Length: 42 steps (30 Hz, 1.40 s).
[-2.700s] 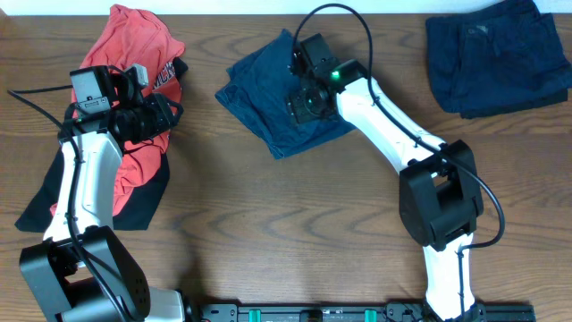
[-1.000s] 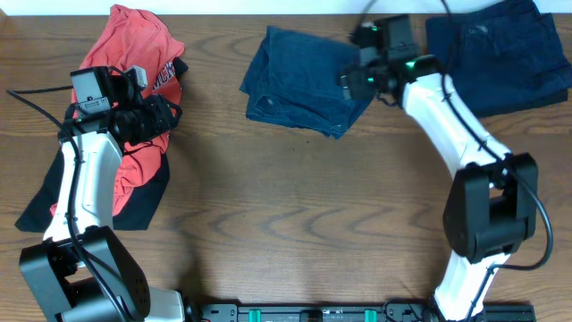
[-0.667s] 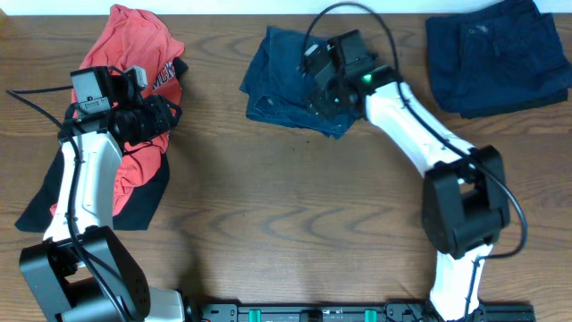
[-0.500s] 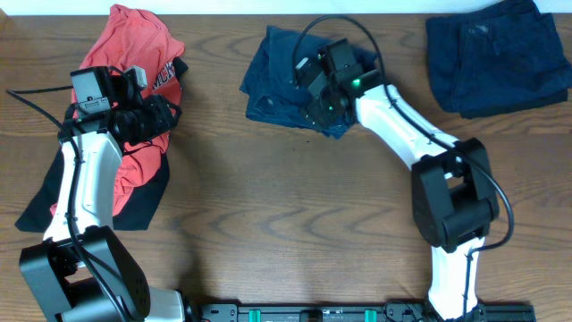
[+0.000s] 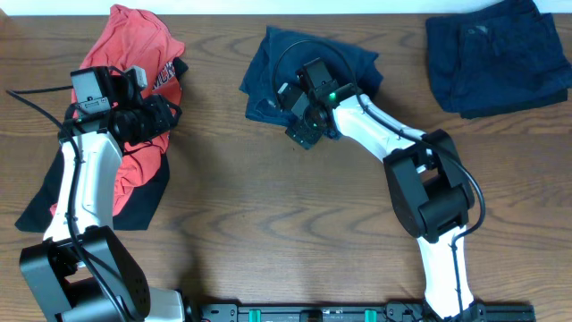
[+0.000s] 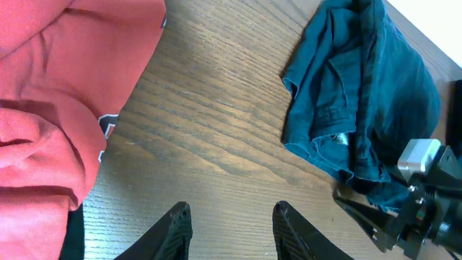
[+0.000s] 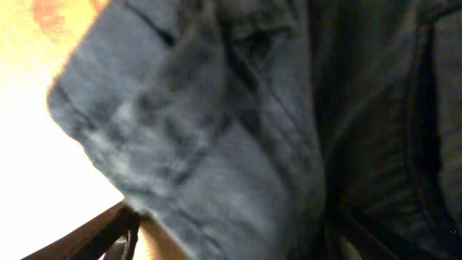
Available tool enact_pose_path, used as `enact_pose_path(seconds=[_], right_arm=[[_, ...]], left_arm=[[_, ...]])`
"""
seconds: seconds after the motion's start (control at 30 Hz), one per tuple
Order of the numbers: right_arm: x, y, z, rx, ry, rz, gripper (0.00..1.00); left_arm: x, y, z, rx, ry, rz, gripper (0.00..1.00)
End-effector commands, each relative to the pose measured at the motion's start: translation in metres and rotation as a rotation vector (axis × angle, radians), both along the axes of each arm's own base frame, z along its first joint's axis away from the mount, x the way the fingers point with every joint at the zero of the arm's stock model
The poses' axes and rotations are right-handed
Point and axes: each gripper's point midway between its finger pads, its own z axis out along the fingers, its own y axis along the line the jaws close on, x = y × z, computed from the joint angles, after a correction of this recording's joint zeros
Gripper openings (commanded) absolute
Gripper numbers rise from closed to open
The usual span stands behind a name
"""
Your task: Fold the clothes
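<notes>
Overhead: right hand (image 5: 302, 130) at robot-side edge of blue garment (image 5: 268, 72), cloth lies beyond it; grip cannot tell. Left hand (image 6: 231, 220) open, farther away.

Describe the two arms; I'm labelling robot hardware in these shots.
Both the left arm and right arm have white tubular links with black joints. Thin black cables loop from each wrist. A green light glows on the right wrist. The left claw is black.

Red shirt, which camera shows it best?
Overhead: the red shirt shows nearly whole, though the left arm crosses it. Left wrist catches only part, at its left edge; right wrist shows only blue cloth.
</notes>
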Motion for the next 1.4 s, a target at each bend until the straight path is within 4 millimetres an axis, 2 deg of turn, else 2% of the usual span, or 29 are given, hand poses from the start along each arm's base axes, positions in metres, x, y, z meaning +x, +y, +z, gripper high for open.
enact_pose_path(seconds=[0.0,0.2,0.3,0.33,0.37,0.4,0.43,0.57,0.67,0.73,0.83,0.93,1.03,1.17,1.37], right_arm=[[-0.007,0.002,-0.028,-0.016,0.043,0.014,0.76],[0.007,0.001,-0.047,-0.027,0.007,-0.044,0.62],[0.013,-0.004,-0.062,-0.056,-0.012,-0.060,0.50],[0.015,-0.006,-0.067,-0.067,-0.018,-0.077,0.42],[0.018,-0.009,-0.072,-0.079,-0.025,-0.100,0.28],[0.021,-0.013,-0.077,-0.095,-0.034,-0.130,0.09],[0.024,-0.018,-0.082,-0.108,-0.041,-0.161,0.01],[0.027,-0.025,-0.089,-0.116,-0.040,-0.213,0.01],[0.030,-0.025,-0.083,-0.100,-0.040,-0.247,0.01],[0.034,-0.024,-0.069,-0.089,-0.046,-0.260,0.01],[0.039,-0.021,-0.038,-0.074,-0.062,-0.267,0.01],[0.048,-0.018,0.007,-0.047,-0.101,-0.279,0.01],[0.057,-0.017,0.060,-0.012,-0.171,-0.292,0.01],[0.062,-0.021,0.113,0.016,-0.253,-0.313,0.01],[0.067,-0.039,0.165,0.064,-0.328,-0.367,0.01]], left_arm=[[-0.001,0.002,-0.001,0.020,0.003,0.002,0.40],[-0.001,0.005,-0.003,0.036,0.008,0.012,0.40],[-0.001,0.005,-0.003,0.036,0.008,0.012,0.40],[-0.001,0.005,-0.003,0.036,0.008,0.012,0.40],[-0.001,0.005,-0.003,0.036,0.008,0.012,0.40],[-0.001,0.005,-0.003,0.036,0.007,0.012,0.40],[-0.001,0.005,-0.003,0.036,0.008,0.012,0.40],[-0.001,0.005,-0.003,0.036,0.008,0.012,0.40],[-0.001,0.005,-0.003,0.036,0.008,0.012,0.40],[-0.001,0.005,-0.003,0.036,0.008,0.012,0.40],[-0.001,0.005,-0.003,0.036,0.008,0.012,0.40],[-0.001,0.005,-0.003,0.036,0.008,0.012,0.40],[-0.001,0.005,-0.003,0.036,0.008,0.012,0.40],[-0.001,0.005,-0.003,0.036,0.008,0.012,0.40],[-0.001,0.005,-0.003,0.036,0.008,0.012,0.40]])
